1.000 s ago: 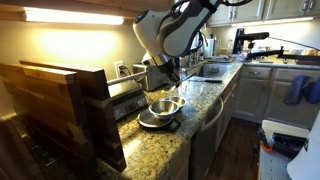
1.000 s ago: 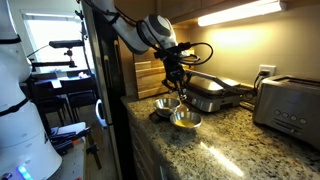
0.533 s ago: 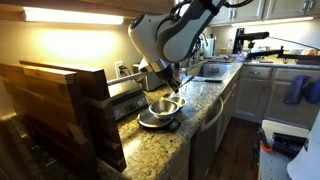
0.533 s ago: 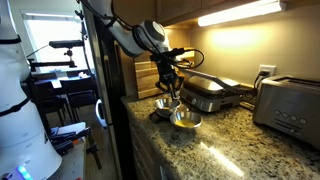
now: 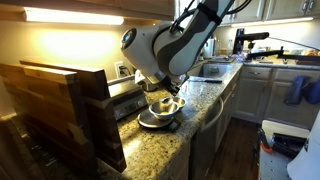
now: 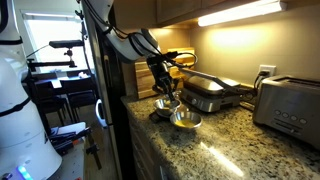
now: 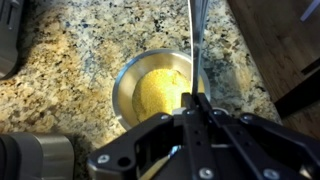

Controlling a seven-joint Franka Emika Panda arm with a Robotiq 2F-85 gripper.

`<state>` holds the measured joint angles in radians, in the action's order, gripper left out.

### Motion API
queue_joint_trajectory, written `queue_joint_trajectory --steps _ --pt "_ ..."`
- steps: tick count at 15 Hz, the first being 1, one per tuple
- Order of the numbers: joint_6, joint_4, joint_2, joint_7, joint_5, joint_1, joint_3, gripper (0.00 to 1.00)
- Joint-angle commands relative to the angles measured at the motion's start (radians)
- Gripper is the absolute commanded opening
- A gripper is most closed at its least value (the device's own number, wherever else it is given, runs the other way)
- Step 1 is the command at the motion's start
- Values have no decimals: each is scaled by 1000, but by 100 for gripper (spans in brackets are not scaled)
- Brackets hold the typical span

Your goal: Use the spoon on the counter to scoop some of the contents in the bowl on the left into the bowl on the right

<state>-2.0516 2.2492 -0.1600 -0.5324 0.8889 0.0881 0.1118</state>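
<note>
The gripper (image 7: 196, 108) held the spoon (image 7: 192, 42) clamped over the bowl next to the yellow-filled bowl (image 7: 124, 85), which sat near the counter (image 7: 70, 55) edge; open floor (image 7: 272, 38) lay beyond

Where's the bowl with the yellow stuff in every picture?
In an exterior view: the yellow-filled bowl is mid-frame, under the arm.
In an exterior view: just right of centre, right of another bowl.
Wrist view: centre, behind the spoon handle.
Shared landmark: the speckled counter.

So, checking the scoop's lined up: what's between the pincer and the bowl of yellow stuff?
Only the spoon: in the wrist view its thin shaft runs from the shut pincer across the bowl; nothing else intervenes.
</note>
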Motion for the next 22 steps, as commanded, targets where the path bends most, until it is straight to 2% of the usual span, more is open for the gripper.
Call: queue_joint_trajectory --steps 1,3,14,22 --pt "52 13 -20 81 149 42 16 4" --pt "73 14 -39 126 236 59 26 4" --pt "205 45 -86 269 539 110 66 4" --pt "334 89 -93 293 591 112 80 4"
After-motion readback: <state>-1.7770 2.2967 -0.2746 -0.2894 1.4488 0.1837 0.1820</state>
